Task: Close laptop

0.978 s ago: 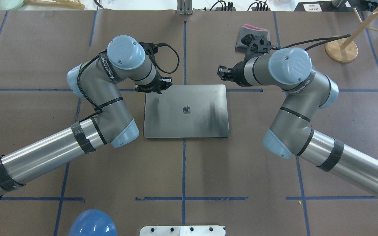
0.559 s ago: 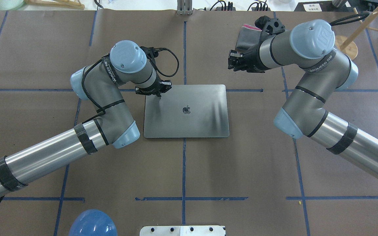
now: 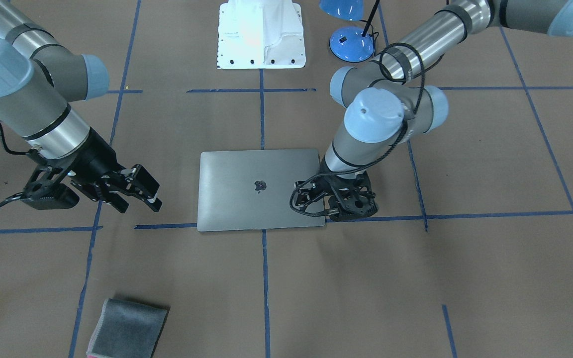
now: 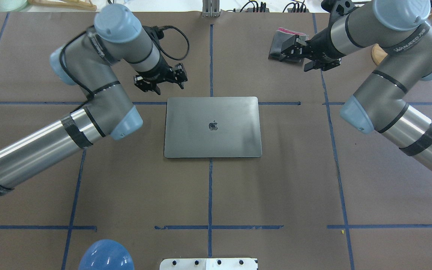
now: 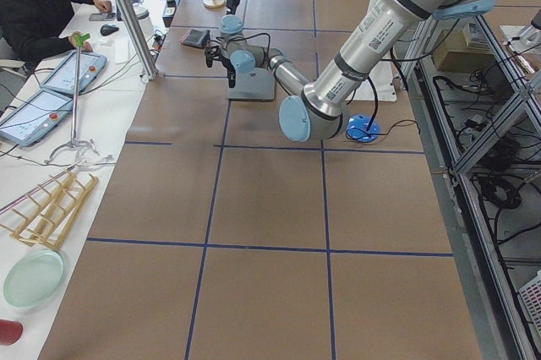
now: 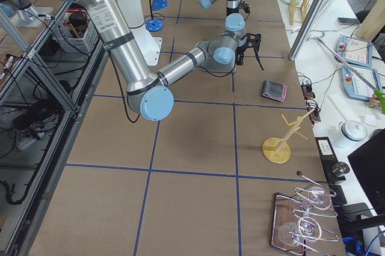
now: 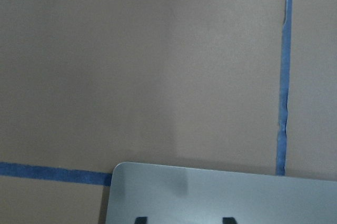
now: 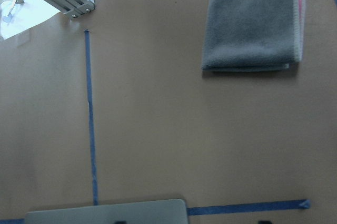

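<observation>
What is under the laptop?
The laptop lies shut and flat on the brown table. Blue tape lines reach its edges, but the part underneath is covered, so I cannot see it.

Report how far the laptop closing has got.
Done: the laptop lies shut and flat on the table, logo up. In hand: nothing. The left gripper hangs just beyond its far left corner and the right gripper is well off to the side, both with jaws open and empty. Left: apparently nothing but parking the arms.
</observation>
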`<action>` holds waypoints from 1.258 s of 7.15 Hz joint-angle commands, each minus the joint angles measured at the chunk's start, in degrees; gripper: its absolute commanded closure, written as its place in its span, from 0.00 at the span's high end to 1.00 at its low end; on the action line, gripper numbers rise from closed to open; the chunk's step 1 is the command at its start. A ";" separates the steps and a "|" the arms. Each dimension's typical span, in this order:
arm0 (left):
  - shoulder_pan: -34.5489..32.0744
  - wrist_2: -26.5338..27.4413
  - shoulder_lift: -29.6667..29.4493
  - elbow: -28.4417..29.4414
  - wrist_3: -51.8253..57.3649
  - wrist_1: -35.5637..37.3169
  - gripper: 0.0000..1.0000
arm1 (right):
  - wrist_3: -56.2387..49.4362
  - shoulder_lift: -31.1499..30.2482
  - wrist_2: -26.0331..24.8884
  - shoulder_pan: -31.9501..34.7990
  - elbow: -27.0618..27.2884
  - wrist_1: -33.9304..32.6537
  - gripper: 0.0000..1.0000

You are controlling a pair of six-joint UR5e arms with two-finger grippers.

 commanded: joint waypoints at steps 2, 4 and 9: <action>-9.51 -7.68 9.02 -12.94 14.48 13.44 1.00 | -29.99 -4.83 0.07 3.94 16.52 -32.18 1.00; -15.65 -7.68 17.26 -23.94 33.02 25.01 1.00 | -44.17 -20.52 1.55 11.90 24.73 -32.46 1.00; -34.46 -11.72 40.13 -24.26 71.09 24.95 1.00 | -80.13 -34.22 15.62 36.08 11.00 -32.45 1.00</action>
